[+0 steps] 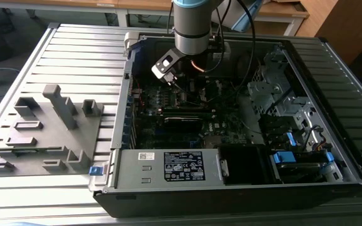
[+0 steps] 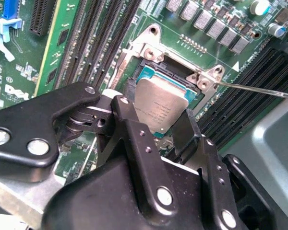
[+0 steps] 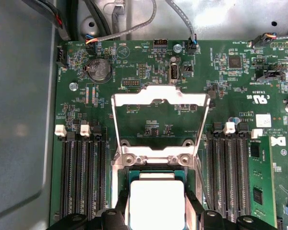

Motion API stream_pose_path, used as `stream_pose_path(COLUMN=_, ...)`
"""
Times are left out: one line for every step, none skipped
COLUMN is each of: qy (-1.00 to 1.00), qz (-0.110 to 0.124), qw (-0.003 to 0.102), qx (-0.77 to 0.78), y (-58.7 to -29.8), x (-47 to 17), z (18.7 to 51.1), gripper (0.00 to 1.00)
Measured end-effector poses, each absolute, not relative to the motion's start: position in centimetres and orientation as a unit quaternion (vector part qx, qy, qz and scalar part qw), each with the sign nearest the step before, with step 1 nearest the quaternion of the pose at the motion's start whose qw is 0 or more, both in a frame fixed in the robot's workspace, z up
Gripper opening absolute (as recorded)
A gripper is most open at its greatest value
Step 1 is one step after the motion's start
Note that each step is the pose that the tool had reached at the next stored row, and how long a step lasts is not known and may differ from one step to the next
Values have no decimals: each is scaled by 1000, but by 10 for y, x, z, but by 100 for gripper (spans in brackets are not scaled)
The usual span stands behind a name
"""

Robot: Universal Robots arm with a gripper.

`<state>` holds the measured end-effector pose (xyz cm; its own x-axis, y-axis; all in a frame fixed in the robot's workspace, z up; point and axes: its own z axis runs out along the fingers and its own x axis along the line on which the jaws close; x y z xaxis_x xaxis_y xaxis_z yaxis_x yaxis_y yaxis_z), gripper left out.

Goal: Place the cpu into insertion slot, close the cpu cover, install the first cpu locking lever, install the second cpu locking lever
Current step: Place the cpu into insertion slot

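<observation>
Clasping the cpu [image 2: 161,106], gripper [image 2: 158,114] hangs over insertion slot [image 2: 157,70]

Print on the power supply label [image 1: 184,166] and cpu [image 2: 161,108] is unreadable.

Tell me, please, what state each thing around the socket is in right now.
gripper: shut on the cpu.
cpu: held between the fingers, over the insertion slot.
insertion slot: uncovered, cpu over it.
cpu cover: swung open.
locking lever: unlatched, sticking out free.
</observation>
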<state>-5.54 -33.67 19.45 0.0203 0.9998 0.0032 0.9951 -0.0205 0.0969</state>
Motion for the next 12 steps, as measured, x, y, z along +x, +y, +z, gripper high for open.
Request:
stream_pose_path(qy=699, qz=35, qw=34, qx=713, y=-337, x=-55, z=194, gripper=54)
stream_pose_path(qy=699, qz=35, qw=34, qx=713, y=-337, x=-55, z=194, gripper=54)
stream_pose_path(qy=699, qz=35, qw=34, qx=713, y=-337, x=-56, z=193, gripper=54)
stream_pose_path(qy=699, qz=35, qw=34, qx=713, y=-337, x=-56, z=193, gripper=54)
stream_pose_path(qy=699, qz=35, qw=34, qx=713, y=-337, x=-56, z=193, gripper=54)
stream_pose_path(qy=699, qz=35, qw=34, qx=713, y=-337, x=-56, z=193, gripper=54)
stream_pose_path(qy=699, qz=35, qw=34, qx=713, y=-337, x=-56, z=193, gripper=54)
stream_pose_path(qy=699, qz=35, qw=34, qx=713, y=-337, x=-56, z=193, gripper=54)
stream_pose_path(qy=699, qz=35, qw=34, qx=713, y=-337, x=-56, z=193, gripper=54)
stream_pose_path(qy=699, qz=35, qw=34, qx=713, y=-337, x=-56, z=193, gripper=54)
stream_pose_path(qy=699, qz=35, qw=34, qx=713, y=-337, x=-56, z=193, gripper=54)
stream_pose_path(qy=699, qz=35, qw=34, qx=713, y=-337, x=-56, z=193, gripper=54)
